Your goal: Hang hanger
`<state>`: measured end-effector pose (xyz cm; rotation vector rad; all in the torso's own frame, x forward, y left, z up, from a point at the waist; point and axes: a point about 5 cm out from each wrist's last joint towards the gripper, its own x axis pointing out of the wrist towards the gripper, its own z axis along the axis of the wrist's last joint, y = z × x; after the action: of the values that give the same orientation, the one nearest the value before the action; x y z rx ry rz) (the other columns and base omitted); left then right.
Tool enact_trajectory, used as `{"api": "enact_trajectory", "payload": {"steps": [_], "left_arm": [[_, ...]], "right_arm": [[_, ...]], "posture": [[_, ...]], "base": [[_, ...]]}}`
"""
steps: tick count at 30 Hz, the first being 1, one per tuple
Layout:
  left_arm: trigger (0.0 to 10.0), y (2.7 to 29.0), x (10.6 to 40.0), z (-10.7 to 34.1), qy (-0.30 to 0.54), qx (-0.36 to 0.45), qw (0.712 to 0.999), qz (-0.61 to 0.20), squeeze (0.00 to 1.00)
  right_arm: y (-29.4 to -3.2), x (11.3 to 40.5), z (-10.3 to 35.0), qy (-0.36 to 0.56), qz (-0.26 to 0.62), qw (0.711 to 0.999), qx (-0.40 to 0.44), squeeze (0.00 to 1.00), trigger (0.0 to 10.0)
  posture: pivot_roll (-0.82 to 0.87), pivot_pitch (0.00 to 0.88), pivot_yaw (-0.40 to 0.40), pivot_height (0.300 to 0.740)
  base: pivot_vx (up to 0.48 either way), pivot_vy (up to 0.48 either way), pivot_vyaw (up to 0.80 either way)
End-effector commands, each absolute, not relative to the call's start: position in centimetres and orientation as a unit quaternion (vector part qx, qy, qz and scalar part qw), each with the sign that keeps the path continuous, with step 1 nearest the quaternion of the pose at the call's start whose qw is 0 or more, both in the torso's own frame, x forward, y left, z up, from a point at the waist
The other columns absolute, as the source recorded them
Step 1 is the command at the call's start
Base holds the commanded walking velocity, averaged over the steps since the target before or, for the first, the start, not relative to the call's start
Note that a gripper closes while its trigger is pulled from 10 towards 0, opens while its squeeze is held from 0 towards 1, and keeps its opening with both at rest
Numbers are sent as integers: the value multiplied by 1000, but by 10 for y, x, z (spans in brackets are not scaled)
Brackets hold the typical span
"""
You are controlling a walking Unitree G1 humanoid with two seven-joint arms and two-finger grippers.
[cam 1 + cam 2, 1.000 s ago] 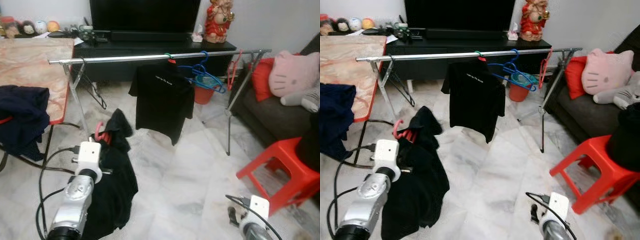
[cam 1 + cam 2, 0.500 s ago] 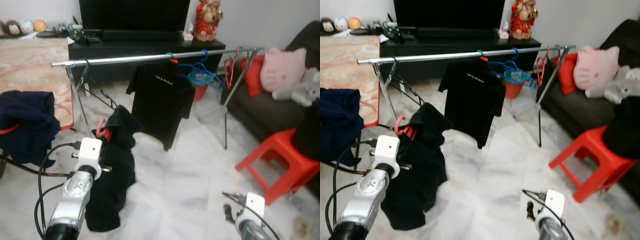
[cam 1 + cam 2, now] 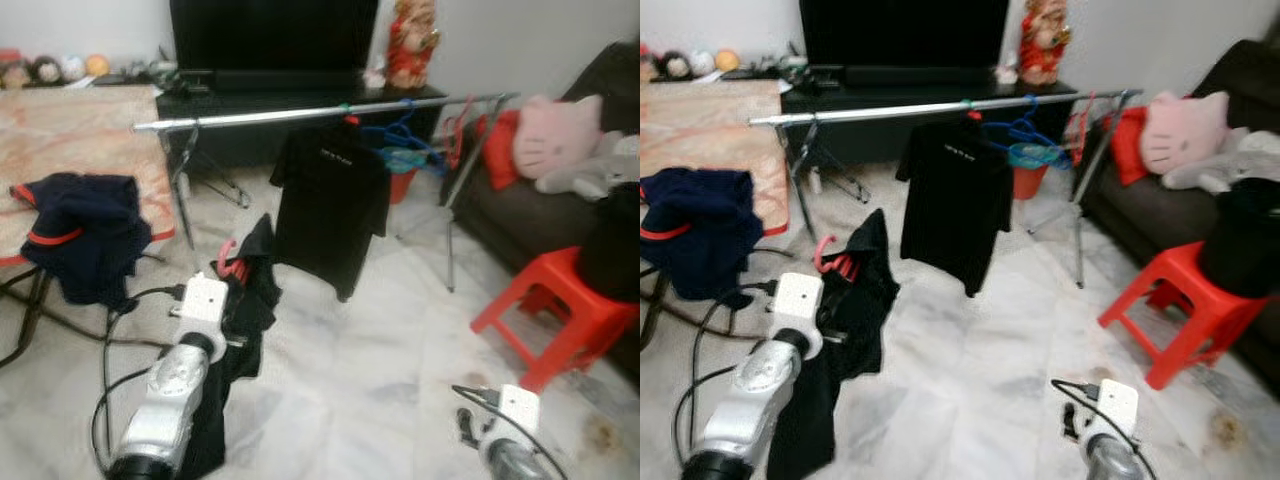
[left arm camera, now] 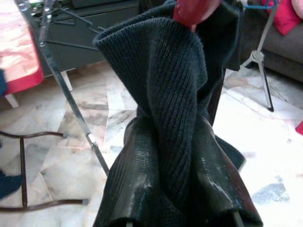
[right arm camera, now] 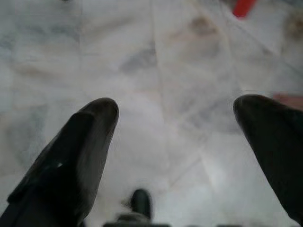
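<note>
Two pincers: my left pincer (image 4: 180,189) grips the black garment (image 3: 245,300) on its pink hanger (image 3: 228,258) at centre left; my right pincer (image 5: 175,142) gapes wide, lower right.

Black ribbed garment (image 4: 175,118) on pink-red hanger (image 3: 229,262), black printed T-shirt (image 3: 333,208) centre frame, silver rail (image 3: 300,112), blue hangers (image 3: 1015,133), red stool (image 3: 558,315) lower right, pink plush cushion (image 3: 545,140), navy red-trimmed garment (image 3: 85,235), white-grey marbled floor (image 3: 360,350).

Pale marble floor (image 3: 350,360) spreads before me. A black television (image 3: 272,35) sits on a dark cabinet (image 3: 300,105) against the white wall; a dark sofa (image 3: 520,210) and red stool (image 3: 560,300) stand to my right.
</note>
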<state>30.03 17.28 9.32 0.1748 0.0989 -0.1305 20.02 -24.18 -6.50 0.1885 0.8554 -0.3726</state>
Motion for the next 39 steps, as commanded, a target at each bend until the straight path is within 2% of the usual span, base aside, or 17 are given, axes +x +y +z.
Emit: {"api": "enact_trajectory", "payload": {"steps": [1,6,39], "left_arm": [[10000,169,302,103,29,82,994,-70,0],[10000,169,301,102,34,85,993,-73,0],[10000,163,304,101,47,93,990,-91,0]], "right_arm": [[-245,214,-56,394,-178,897,88,0,10000],[-245,215,-56,395,-176,898,87,0,10000],[-243,218,-55,399,-166,898,85,0,10000]], "posture": [[37,0,-105,740],[41,0,-106,740],[38,0,-103,740]], "base": [[0,0,0],[191,0,0],[371,0,0]]}}
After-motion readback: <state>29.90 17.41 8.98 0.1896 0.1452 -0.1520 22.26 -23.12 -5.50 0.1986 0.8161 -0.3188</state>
